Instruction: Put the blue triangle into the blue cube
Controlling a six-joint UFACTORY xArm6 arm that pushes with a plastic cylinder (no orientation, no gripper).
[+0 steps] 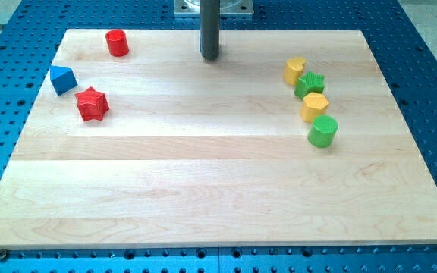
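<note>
A blue triangle (pixel 62 79) lies near the view's left edge of the wooden board (pixel 218 189). Only a sliver of the blue cube shows behind my tip. My tip (pixel 209 57) stands near the view's top middle of the board, far to the right of the blue triangle and touching no block. A red star (pixel 92 104) sits just below and right of the triangle. A red cylinder (pixel 117 42) stands at the top left.
At the view's right, several blocks form a column: a yellow block (pixel 295 70), a green star (pixel 309 84), a yellow hexagon (pixel 315 107) and a green cylinder (pixel 323 131). A blue perforated table (pixel 431 45) surrounds the board.
</note>
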